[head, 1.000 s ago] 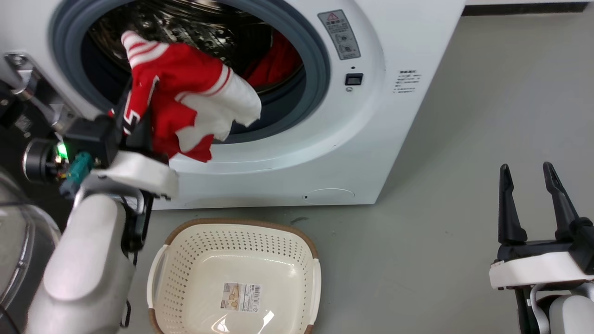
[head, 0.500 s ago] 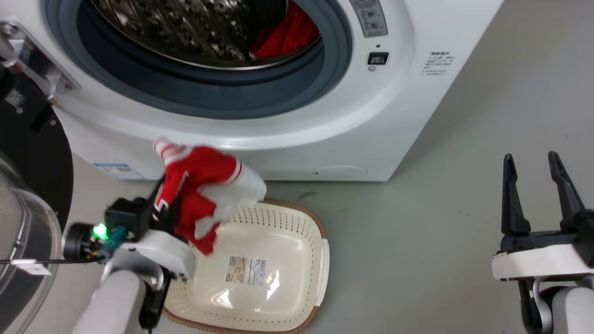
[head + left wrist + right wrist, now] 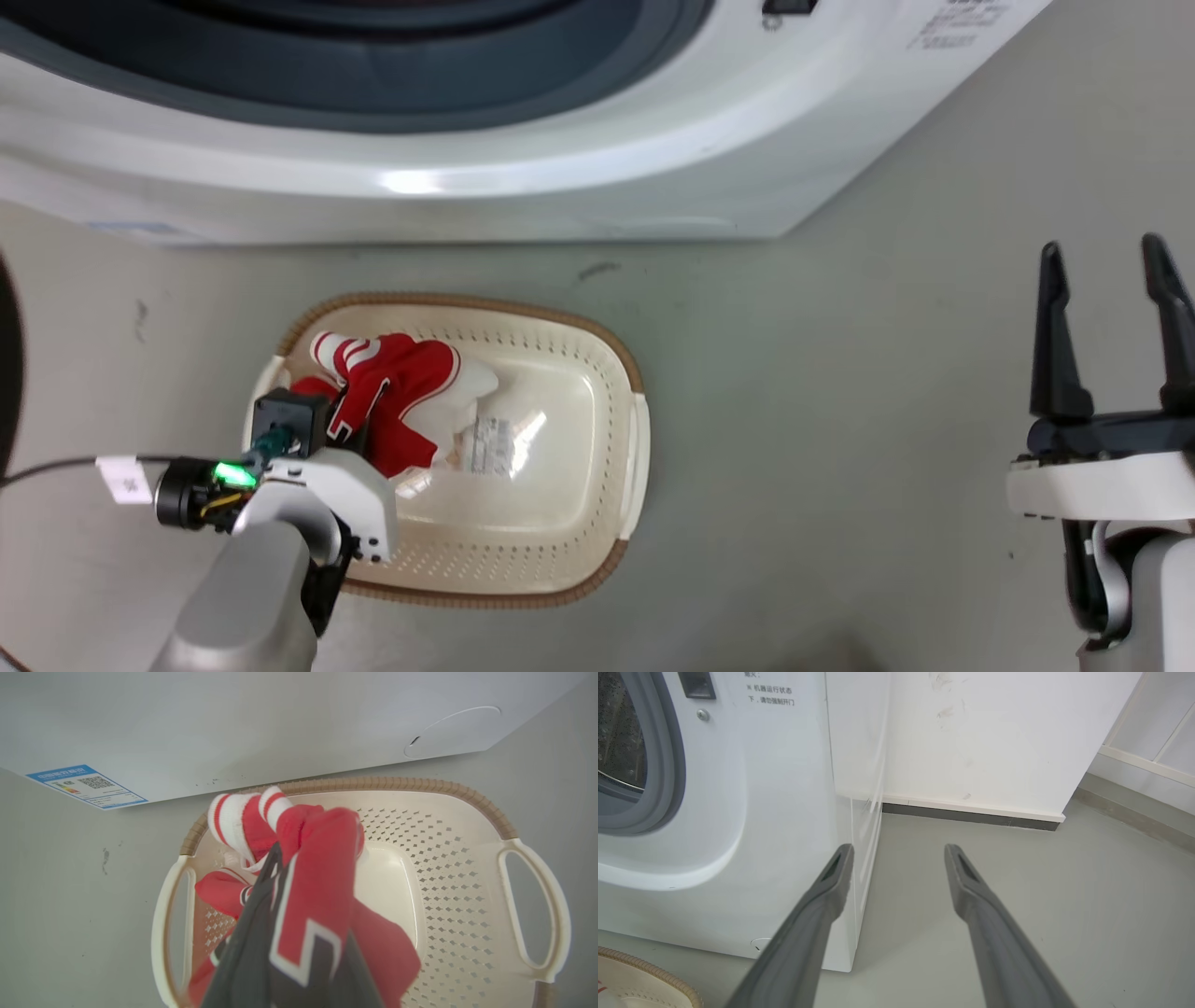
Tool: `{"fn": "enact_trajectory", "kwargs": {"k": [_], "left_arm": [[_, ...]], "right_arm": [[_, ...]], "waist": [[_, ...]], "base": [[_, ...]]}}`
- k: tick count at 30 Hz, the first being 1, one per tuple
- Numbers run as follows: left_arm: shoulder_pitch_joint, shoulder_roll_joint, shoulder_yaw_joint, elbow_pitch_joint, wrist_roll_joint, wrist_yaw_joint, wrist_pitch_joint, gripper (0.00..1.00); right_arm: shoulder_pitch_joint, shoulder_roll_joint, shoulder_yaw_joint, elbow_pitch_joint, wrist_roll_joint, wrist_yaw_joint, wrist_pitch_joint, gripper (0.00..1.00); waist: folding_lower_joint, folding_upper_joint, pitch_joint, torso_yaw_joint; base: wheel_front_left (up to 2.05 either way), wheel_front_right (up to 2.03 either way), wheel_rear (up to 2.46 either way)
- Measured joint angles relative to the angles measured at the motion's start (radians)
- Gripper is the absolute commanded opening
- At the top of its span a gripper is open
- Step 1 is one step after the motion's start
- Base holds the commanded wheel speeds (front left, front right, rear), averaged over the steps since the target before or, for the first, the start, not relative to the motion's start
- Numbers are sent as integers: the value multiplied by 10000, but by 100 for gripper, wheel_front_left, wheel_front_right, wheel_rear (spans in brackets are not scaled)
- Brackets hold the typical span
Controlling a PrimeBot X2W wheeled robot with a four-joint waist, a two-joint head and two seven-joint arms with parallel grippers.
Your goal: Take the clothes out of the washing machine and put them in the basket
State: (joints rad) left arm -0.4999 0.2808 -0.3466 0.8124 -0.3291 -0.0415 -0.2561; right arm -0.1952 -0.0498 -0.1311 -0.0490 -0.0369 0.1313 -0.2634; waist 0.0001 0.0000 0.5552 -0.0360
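Pinching a fold of the red jersey [image 3: 317, 882] between its two dark fingers, the left gripper [image 3: 280, 868] is clamped on the cloth, which drapes over the fingers so that just one fingertip shows in the left wrist view. The dark-and-white lettering lies right across the fingers, and the sleeve end with its white stripes sticks up beyond them. The garment hangs bunched from the grip inside the left half of the cream perforated basket [image 3: 397, 784], its lower folds reaching down toward the bottom (whether they actually rest there I cannot tell). In the head view the left gripper [image 3: 350, 425] hangs over the basket's [image 3: 616, 355] left end, the jersey [image 3: 401, 392] partly covers the sticker [image 3: 490, 446] on the basket's bottom, and a green light [image 3: 229, 474] glows on the wrist. The basket stands on the grey floor [image 3: 840, 420] just in front of the white washing machine [image 3: 560, 187], whose lower front carries a blue-edged label [image 3: 86, 786]. Well apart to the right, the right gripper [image 3: 1106, 257] hangs above bare floor with its jaws spread wide and nothing between them; its wrist view shows the gripper [image 3: 899, 851] pointing past the machine's [image 3: 784, 812] front corner toward a white wall [image 3: 994, 732].
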Motion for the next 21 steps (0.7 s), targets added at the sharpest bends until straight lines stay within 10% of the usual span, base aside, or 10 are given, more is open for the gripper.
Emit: {"fn": "enact_trajectory", "kwargs": {"k": [21], "left_arm": [[-3228, -136, -257, 3549, 769, -456, -69, 0]], "right_arm": [[-294, -6, 123, -798, 201, 0, 0, 100]], "waist": [[0, 0, 3349, -607]], "base": [[0, 0, 0]]}}
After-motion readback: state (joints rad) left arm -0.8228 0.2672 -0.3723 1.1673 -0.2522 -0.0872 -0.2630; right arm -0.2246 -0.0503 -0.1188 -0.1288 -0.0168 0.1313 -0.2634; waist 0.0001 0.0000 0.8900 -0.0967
